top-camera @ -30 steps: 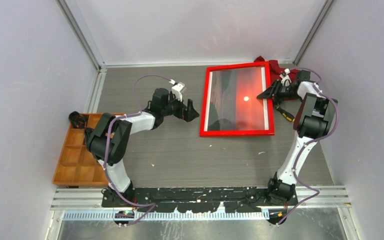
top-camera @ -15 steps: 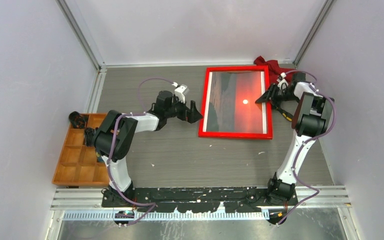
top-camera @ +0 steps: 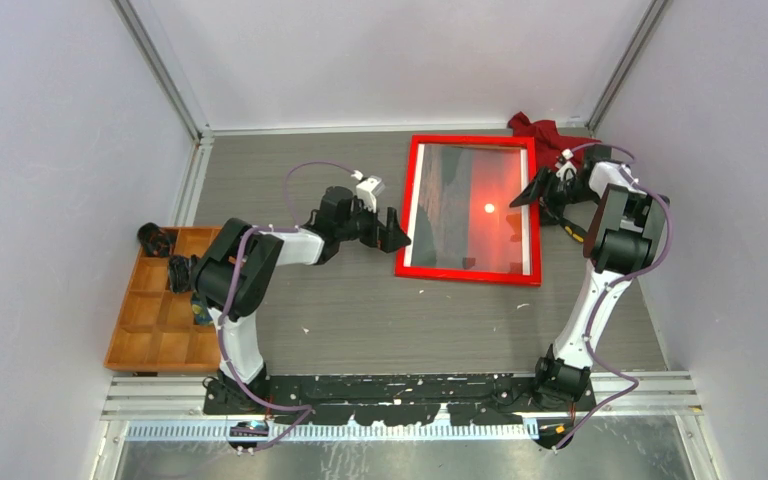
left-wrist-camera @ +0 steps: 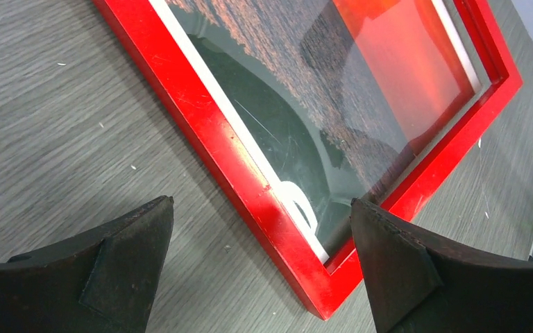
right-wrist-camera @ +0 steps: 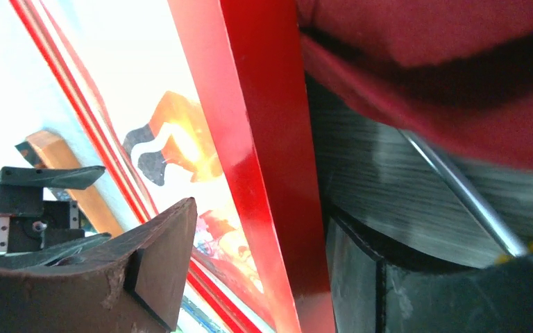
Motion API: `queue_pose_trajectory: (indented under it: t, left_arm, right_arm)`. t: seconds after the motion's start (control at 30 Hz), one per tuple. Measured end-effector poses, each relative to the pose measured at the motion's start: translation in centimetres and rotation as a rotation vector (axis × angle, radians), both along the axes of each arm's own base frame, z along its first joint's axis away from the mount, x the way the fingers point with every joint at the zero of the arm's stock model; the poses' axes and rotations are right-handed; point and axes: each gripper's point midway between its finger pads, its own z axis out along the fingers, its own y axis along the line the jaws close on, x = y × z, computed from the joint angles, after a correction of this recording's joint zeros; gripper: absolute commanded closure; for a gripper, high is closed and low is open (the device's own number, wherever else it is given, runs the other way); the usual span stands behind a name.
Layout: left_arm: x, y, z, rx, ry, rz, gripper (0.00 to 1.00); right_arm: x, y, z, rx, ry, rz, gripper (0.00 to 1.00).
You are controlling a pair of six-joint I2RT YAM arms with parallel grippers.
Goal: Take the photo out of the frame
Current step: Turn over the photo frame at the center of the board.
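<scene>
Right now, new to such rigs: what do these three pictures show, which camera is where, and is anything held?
Two robot arms are bolted at the table's near edge, each ending in a two-finger gripper. The wide picture looks down from above and behind them; the other two come from wrist cameras, so the dark wedges are each gripper's own fingers. On the grey table lies a red frame with the sunset photo still inside, a red cloth behind it, a wooden tray at left. The left gripper is open at the frame's near left corner. The right gripper straddles the frame's right rail, jaws apart; nothing looks clamped.
</scene>
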Motion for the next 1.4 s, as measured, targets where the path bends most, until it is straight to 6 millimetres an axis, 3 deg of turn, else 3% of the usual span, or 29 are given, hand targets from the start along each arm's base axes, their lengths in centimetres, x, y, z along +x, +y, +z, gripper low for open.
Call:
queue_pose_trajectory:
  t: [0.17, 0.47, 0.67, 0.9, 1.2, 1.4]
  left_arm:
    - [-0.7, -0.7, 0.0, -0.005, 0.011, -0.014, 0.0]
    - [-1.9, -1.2, -1.5, 0.0, 0.061, -0.022, 0.0]
    - [-1.9, -1.2, -1.5, -0.009, 0.064, -0.018, 0.0]
    - [-2.2, -1.3, -1.5, -0.016, 0.066, -0.034, 0.0]
    - [-2.5, -0.9, -1.4, -0.006, 0.07, -0.053, 0.0]
    - [-4.5, -0.2, -1.4, 0.02, 0.11, -0.068, 0.0]
  right_arm:
    - [-0.5, -1.2, 0.2, -0.065, 0.023, -0.013, 0.23]
    - [-0.9, -3.3, 0.0, -0.187, 0.046, -0.04, 0.22]
    - [-0.6, -2.2, 0.0, -0.223, 0.035, -0.005, 0.22]
    - [0.4, 1.8, 0.0, -0.277, -0.014, 0.098, 0.22]
    - [1.1, 2.7, -0.1, -0.364, -0.042, 0.143, 0.22]
    - [1.7, 4.2, 0.3, -0.389, -0.081, 0.2, 0.22]
